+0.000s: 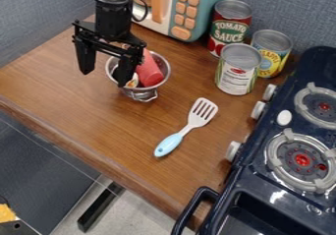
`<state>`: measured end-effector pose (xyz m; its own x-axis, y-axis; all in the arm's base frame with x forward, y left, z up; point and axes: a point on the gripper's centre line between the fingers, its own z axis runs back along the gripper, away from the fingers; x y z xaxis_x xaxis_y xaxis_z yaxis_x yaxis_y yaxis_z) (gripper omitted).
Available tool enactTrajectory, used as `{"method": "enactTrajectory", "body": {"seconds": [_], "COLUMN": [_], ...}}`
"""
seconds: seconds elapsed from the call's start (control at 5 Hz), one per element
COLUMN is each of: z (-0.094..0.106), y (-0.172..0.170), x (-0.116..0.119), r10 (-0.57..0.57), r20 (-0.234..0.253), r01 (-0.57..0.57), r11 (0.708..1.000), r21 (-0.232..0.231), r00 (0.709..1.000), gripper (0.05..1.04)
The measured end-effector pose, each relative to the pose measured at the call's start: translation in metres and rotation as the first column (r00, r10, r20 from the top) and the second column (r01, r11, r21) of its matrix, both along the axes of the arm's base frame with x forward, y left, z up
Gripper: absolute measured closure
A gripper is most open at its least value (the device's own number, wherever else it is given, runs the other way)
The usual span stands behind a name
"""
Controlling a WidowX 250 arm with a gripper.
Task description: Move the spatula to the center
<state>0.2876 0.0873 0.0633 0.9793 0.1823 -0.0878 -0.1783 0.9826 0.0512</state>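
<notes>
Wood counter [78, 101] below — the gripper [104, 78] is wide open, empty. Pinch the spatula [187, 128] across its blue handle [169, 144] — softly.

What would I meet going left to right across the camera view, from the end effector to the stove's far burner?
End effector, colander, spatula, white-labelled can, yellow can, far burner.
</notes>
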Motion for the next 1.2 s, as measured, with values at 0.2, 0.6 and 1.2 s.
{"method": "enactTrajectory", "body": {"seconds": [0.2,0.6,1.2], "z": [-0.011,0.015,-0.03], "y": [-0.002,-0.073,-0.119], "x": [-0.006,-0.083,-0.061], "r10": [0.009,-0.158,-0.23], "r20": [-0.034,0.097,0.048], "r01": [-0.009,0.16,0.233], "r11": [1.0,0.987,0.969], "r21": [-0.008,-0.018,-0.079], "r00": [0.999,0.983,0.972], "gripper": [0.083,0.083,0.083]}}
